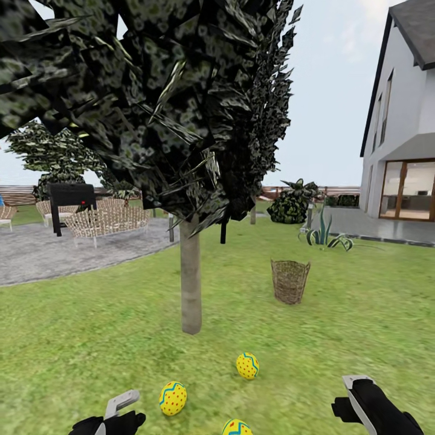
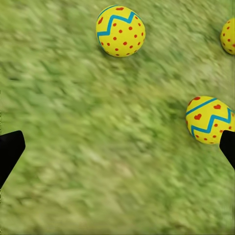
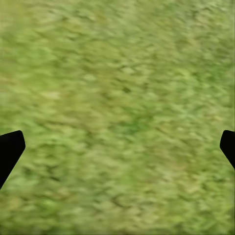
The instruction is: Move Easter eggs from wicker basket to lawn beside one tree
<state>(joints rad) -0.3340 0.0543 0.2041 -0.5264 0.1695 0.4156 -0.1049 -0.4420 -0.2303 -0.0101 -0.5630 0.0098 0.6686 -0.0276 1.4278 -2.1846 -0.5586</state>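
Note:
Three yellow Easter eggs with blue zigzags and red dots lie on the lawn (image 1: 338, 338) in front of the tree (image 1: 191, 290): one (image 1: 247, 365) closest to the trunk, one (image 1: 173, 398) nearer me, one (image 1: 237, 428) cut by the frame edge. The wicker basket (image 1: 290, 281) stands upright to the right of the tree; its inside is mostly hidden. My left gripper (image 1: 124, 406) hangs open beside the eggs; its wrist view (image 2: 117, 149) looks down on eggs (image 2: 120, 31), (image 2: 209, 119), (image 2: 228, 35). My right gripper (image 1: 357, 393) is open over bare grass (image 3: 117, 98).
A grey paved patio (image 1: 48, 254) with pale woven chairs (image 1: 106, 222) and a black grill (image 1: 71, 199) lies at the back left. A white house (image 1: 402, 151) stands at the right, with spiky plants (image 1: 326, 235) and a bush (image 1: 293, 205) behind the basket.

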